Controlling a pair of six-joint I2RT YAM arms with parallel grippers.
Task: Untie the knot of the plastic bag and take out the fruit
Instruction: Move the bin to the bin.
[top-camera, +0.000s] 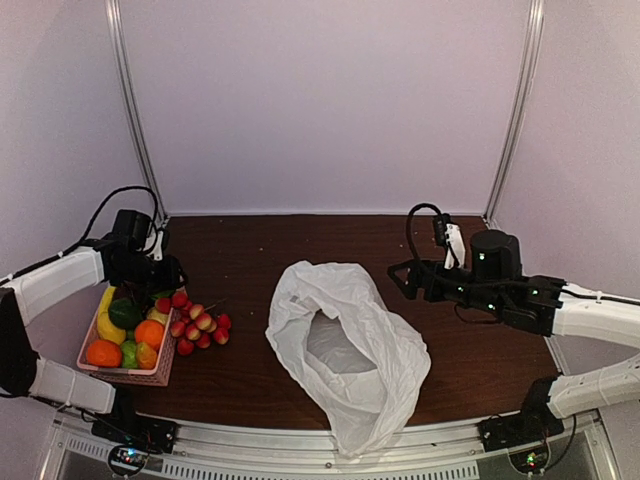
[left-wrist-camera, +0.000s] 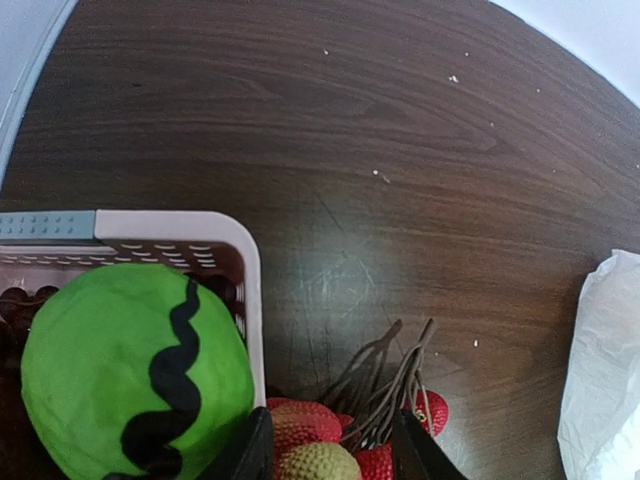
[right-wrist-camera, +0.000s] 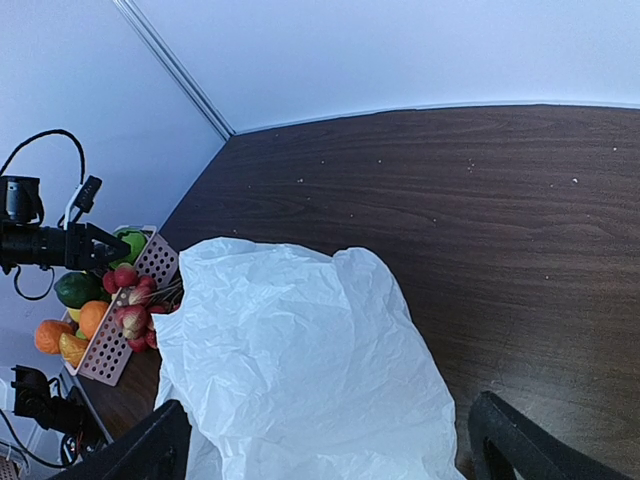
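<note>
the plastic bag (top-camera: 345, 350) lies slack mid-table toward the near edge, mouth gaping. it looks thin, light and slippery, best pinched at a rim fold. right hand (top-camera: 402, 282) hangs wide beside it. left hand (left-wrist-camera: 330, 455) straddles the red fruit bunch (top-camera: 198, 325), grip unclear.

The crinkled white plastic bag (top-camera: 350, 300) lies slack, its mouth gaping open.
</note>
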